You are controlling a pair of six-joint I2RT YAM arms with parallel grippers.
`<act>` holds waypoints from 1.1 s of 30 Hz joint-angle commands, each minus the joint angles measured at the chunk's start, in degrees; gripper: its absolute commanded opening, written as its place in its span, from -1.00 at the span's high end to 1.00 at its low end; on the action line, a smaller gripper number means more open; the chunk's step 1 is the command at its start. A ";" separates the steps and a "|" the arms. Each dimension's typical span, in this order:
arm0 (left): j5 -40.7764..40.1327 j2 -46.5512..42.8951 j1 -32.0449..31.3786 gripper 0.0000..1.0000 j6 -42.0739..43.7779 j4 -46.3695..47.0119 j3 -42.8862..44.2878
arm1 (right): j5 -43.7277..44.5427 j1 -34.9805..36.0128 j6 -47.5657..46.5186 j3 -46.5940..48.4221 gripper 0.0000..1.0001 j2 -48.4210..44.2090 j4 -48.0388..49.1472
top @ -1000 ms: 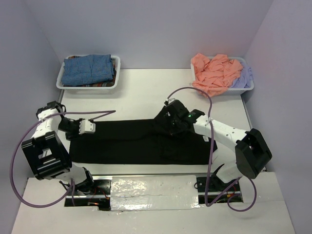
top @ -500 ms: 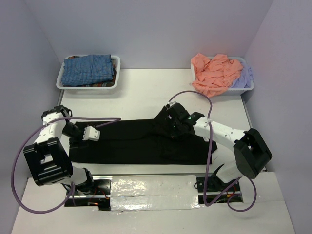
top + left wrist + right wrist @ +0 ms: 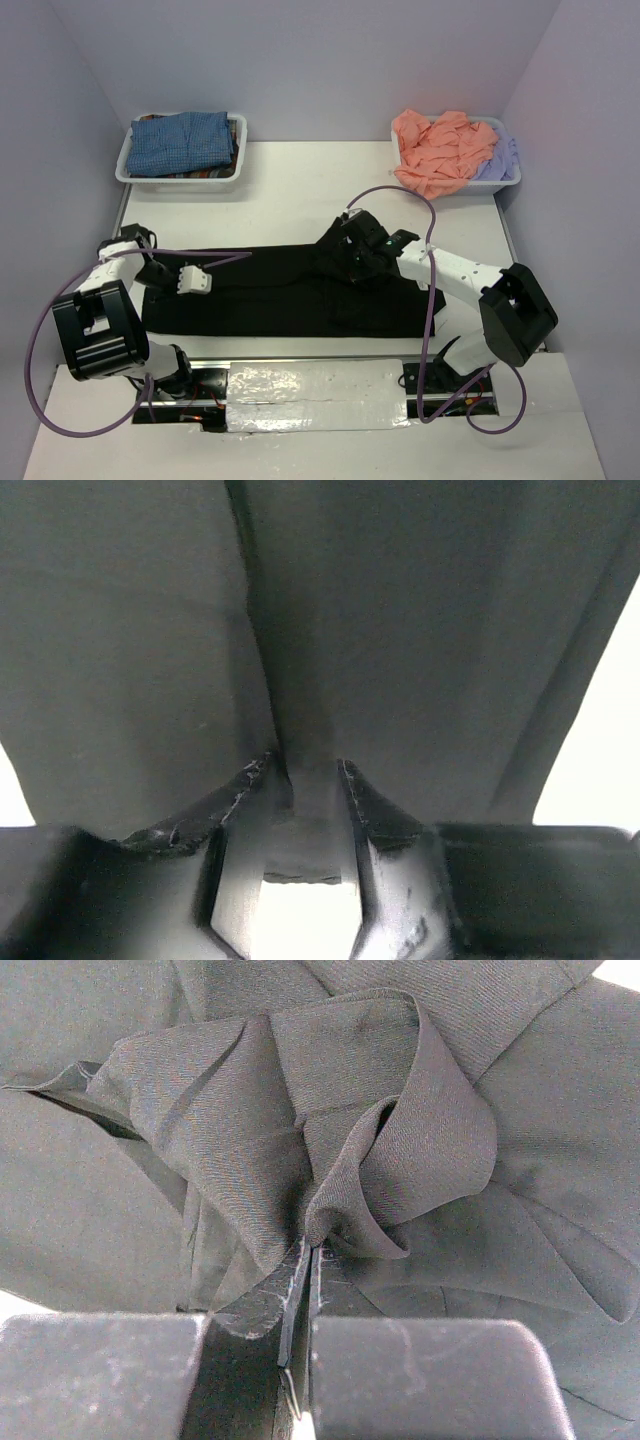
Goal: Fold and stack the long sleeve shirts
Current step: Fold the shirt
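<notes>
Right wrist: right hand (image 3: 305, 1257) pinches black shirt (image 3: 340, 1100) (left hand (image 3: 305, 778) still closing on it).

Right fingers (image 3: 258, 1308) together, left fingers (image 3: 375, 812) half-closed

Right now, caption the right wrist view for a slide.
Right fingers pinch a bunched fold of the black shirt.

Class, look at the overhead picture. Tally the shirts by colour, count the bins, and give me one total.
1 black shirt
1 blue-checked shirt
1 salmon-pink shirt
1 lavender shirt
2 white bins: left bin, right bin
Total: 6 things. More cloth shows under the blue-checked shirt, but too little of it to count.
</notes>
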 commanded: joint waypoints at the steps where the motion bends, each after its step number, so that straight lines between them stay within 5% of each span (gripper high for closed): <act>1: -0.17 0.15 -0.32 0.37 -2.41 1.88 -1.30 | 0.57 0.27 0.54 0.14 1.00 0.47 1.60; 8: 0.44 0.59 -0.23 1.00 -6.46 2.59 1.94 | 1.79 0.35 -0.08 0.93 1.00 0.47 0.46; 18: 3.17 2.17 -0.32 1.00 -19.12 12.43 10.19 | 5.22 -1.84 -4.47 12.77 1.00 4.51 -3.67; 20: 4.30 3.74 -0.32 1.00 -15.20 8.68 13.61 | 5.22 -2.72 -5.88 15.07 1.00 5.48 -4.89; 21: 4.48 4.36 -0.32 1.00 -11.60 -0.57 14.68 | 5.31 -2.98 -6.23 16.56 1.00 6.09 -5.08; 22: 4.40 4.80 -0.23 0.83 -4.26 -4.75 14.86 | 5.31 -3.25 -6.58 16.75 1.00 6.18 -5.17; 25: 3.26 1.57 -0.32 0.17 -0.93 -5.95 9.00 | 4.09 -3.25 -6.41 15.17 1.00 5.57 -4.20; 33: 4.39 1.99 -0.85 0.13 -12.09 3.83 6.24 | -0.84 -2.55 -4.56 6.12 1.00 1.36 -1.65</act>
